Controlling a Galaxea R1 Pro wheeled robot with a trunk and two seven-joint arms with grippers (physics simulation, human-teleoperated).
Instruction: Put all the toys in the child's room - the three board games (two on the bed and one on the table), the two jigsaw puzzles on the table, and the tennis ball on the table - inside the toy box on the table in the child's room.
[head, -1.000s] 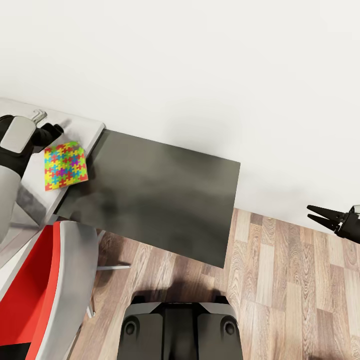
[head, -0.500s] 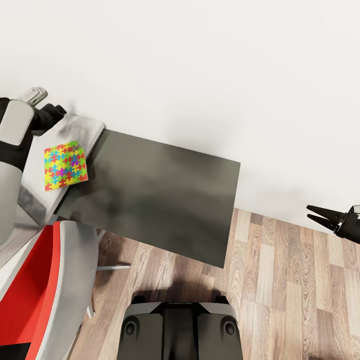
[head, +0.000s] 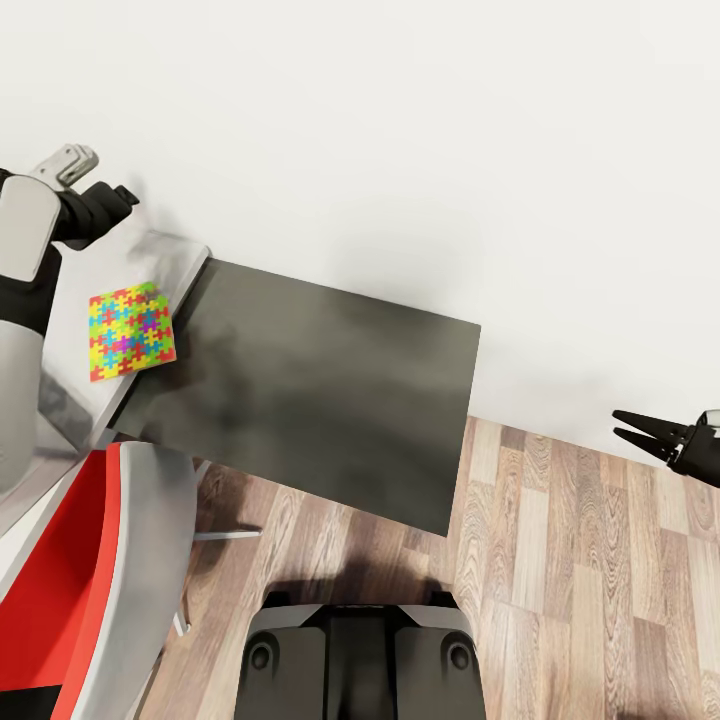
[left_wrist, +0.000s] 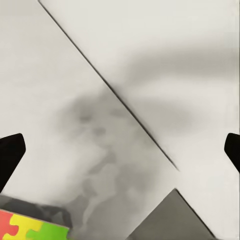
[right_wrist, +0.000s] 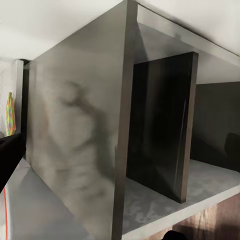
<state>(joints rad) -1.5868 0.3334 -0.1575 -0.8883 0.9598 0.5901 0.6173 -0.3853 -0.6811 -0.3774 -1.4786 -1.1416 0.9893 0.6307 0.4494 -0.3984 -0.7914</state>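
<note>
- Even, soft light fills the head view; the white wall (head: 400, 120) renders bright and almost featureless, without glare.
- A diffuse grey shadow falls on the wall above the dark cabinet top (head: 320, 390), whose matte surface shows cloudy mottling.
- Wood-plank floor (head: 580, 580) stays sharp.
- In the left wrist view, a smudged shadow blurs across the pale desk top (left_wrist: 75, 100).
- The right wrist view is dim, its cabinet recess (right_wrist: 165, 125) nearly black.

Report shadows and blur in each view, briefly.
Head view: sharp; soft mottled shadows on the dark cabinet top beside the puzzle box. Left wrist view: smudgy grey shadow across the light desk top, edges soft. Right wrist view: blotchy shadow on the cabinet side panel, interior dim.
</note>
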